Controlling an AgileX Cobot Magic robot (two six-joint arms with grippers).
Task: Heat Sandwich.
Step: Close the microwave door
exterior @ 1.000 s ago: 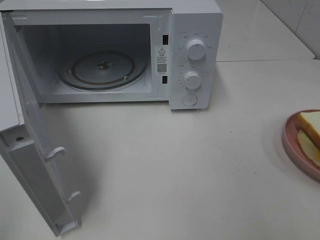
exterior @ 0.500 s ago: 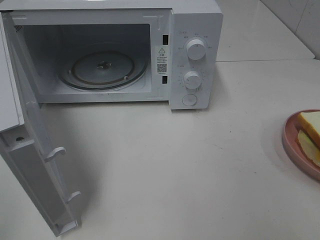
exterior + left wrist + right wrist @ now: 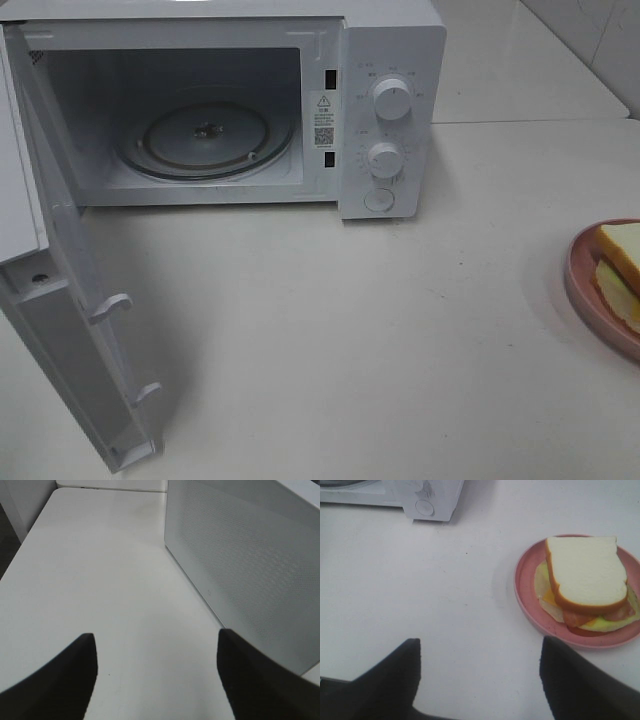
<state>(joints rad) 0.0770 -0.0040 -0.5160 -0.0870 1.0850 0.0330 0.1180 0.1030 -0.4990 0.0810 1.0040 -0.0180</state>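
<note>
With the microwave (image 3: 230, 110) door (image 3: 70, 330) already open and its turntable (image 3: 205, 140) bare, the sandwich (image 3: 585, 577) remained on the pink plate (image 3: 530, 600) at 3 o'clock, ungrasped; left gripper (image 3: 155, 645) and right gripper (image 3: 480, 652) fingers were spread, holding nothing.

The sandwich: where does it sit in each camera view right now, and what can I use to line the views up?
Exterior high: sandwich on the pink plate, cut off at the right edge.
Left wrist: not in view.
Right wrist: whole, on the plate beyond the open right gripper.
Shared landmark: the microwave and its round button.
</note>
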